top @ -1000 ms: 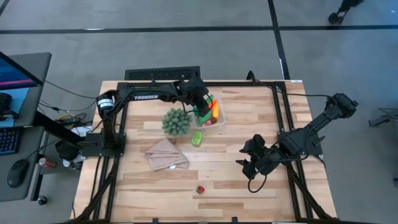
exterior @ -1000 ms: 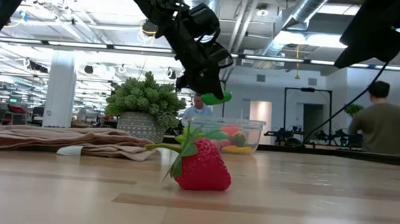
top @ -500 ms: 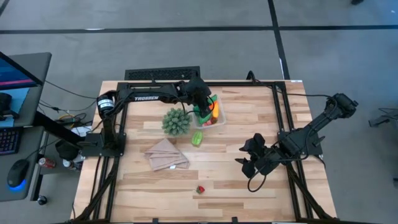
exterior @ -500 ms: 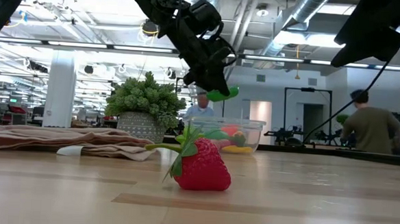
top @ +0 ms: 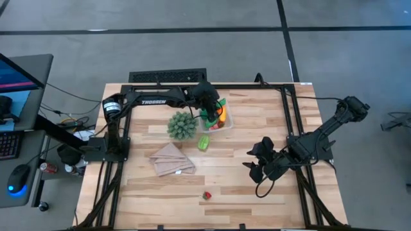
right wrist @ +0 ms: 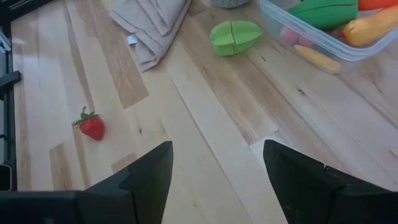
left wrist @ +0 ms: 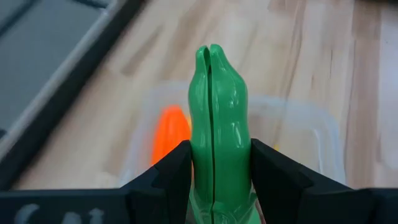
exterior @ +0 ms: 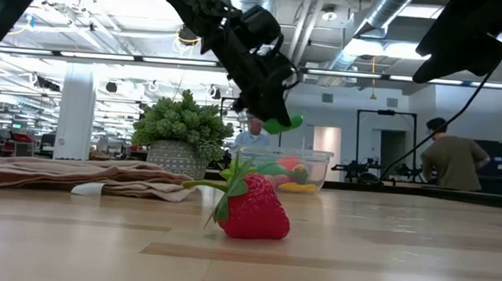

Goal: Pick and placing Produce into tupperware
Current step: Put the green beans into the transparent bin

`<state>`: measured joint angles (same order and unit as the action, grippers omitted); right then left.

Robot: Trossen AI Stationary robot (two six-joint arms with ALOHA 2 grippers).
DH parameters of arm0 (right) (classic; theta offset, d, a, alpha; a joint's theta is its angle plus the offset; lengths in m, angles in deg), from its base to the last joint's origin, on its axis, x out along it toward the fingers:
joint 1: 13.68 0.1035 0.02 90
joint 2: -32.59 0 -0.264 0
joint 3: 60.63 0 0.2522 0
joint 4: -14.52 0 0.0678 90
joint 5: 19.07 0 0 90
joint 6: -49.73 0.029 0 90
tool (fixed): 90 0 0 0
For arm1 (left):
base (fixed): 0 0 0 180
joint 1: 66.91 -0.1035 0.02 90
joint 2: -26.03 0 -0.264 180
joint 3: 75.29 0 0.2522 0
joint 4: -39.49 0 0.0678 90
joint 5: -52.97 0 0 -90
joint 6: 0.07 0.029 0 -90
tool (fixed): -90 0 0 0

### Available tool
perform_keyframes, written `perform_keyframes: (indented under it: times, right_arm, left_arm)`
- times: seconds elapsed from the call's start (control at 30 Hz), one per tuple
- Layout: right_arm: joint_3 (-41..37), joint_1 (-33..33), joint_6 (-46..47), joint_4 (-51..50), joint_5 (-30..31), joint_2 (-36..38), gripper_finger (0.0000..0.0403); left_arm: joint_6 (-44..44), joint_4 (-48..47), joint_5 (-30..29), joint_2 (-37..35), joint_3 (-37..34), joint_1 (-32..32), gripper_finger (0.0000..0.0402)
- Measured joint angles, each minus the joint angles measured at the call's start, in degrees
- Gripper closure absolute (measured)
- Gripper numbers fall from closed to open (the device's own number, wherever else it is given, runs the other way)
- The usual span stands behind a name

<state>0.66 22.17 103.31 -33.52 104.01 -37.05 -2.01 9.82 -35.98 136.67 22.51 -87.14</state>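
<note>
Above the tupperware (top: 217, 119), far centre: left gripper (left wrist: 214, 186) clamped on green pod (left wrist: 219, 118); lower it between the walls, then release it; right gripper (right wrist: 214, 180) idles, spread, empty.

The left hand (top: 209, 110) is clamped with its arm stretched out, while the right hand (top: 252, 168) waits, fingers spread.

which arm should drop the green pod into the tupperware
Left. The left gripper is shut on the green pod and hangs right over the tupperware. The right gripper is open, empty and far across the table.
</note>
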Motion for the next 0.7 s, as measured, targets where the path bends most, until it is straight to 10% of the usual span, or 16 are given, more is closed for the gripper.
perform_keyframes:
  times: [0.7]
  right_arm:
    - [-0.02, 0.22, 0.35, -1.78, -0.17, -0.02, 0.0159]
  left_arm:
    - [-0.89, -0.17, 0.12, 4.19, 0.05, 1.31, 0.0257]
